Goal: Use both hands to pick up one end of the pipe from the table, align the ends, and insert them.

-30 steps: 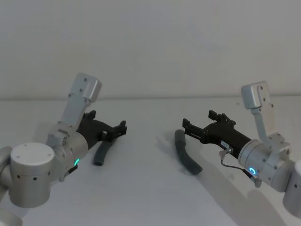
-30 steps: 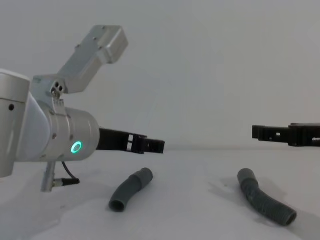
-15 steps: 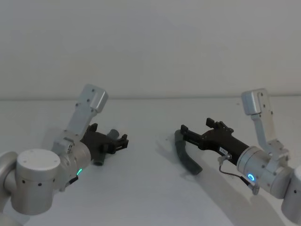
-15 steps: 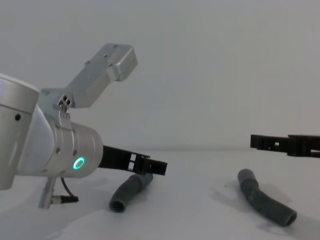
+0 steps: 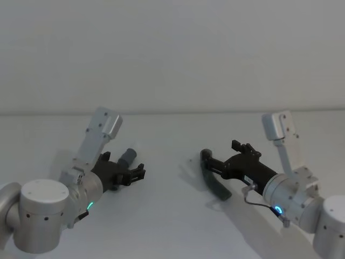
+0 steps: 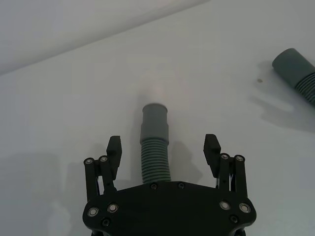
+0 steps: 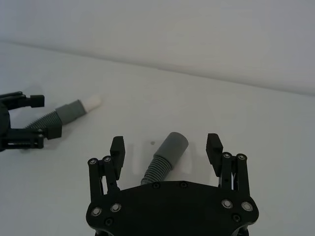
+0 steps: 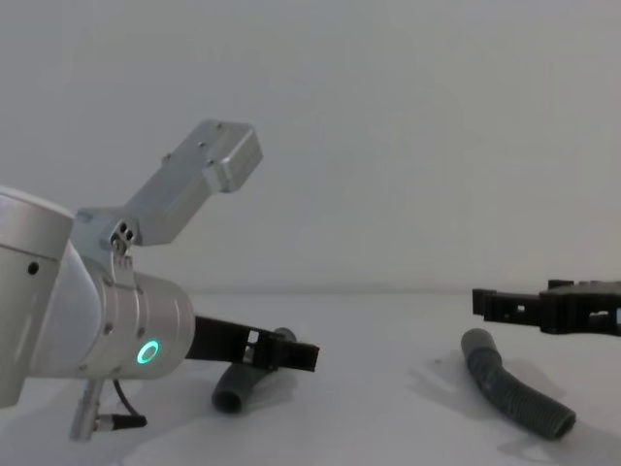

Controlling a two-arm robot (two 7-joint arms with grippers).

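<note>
The left hand (image 6: 163, 145) is released and spread wide. Its two black fingers (image 6: 114, 147) stand on either side of the left hose piece (image 6: 155, 152), with a clear gap on each side. In the head view this hand (image 5: 137, 174) sits low at the left of the white surface (image 5: 172, 226). The hose's smooth grey cuff (image 5: 128, 157) pokes out past the fingertips, angled away from the robot. From the chest view the hand (image 8: 291, 355) is down near the surface, with the ribbed piece (image 8: 231, 390) lying under and behind it. The right wrist view shows a bright patch of light on the surface beyond that cuff. A green ring light (image 8: 147, 351) glows on the silver-grey left arm (image 8: 58, 311).

The right hand (image 7: 166, 144) is likewise unclenched, its fingers straddling the right hose piece (image 7: 165, 156). The wider plain grey socket (image 7: 173, 144) lies between the fingertips with space on both sides. In the head view this hand (image 5: 221, 153) is over the far end of its piece (image 5: 214, 183), which lies flat on the surface and curves back toward the robot. In the chest view the hand (image 8: 482, 302) comes in from the right edge just above the socket end, apart from it, and the rest of the hose (image 8: 514, 393) runs off to the right.

The two pieces lie well apart on the surface, each under its own hand.
</note>
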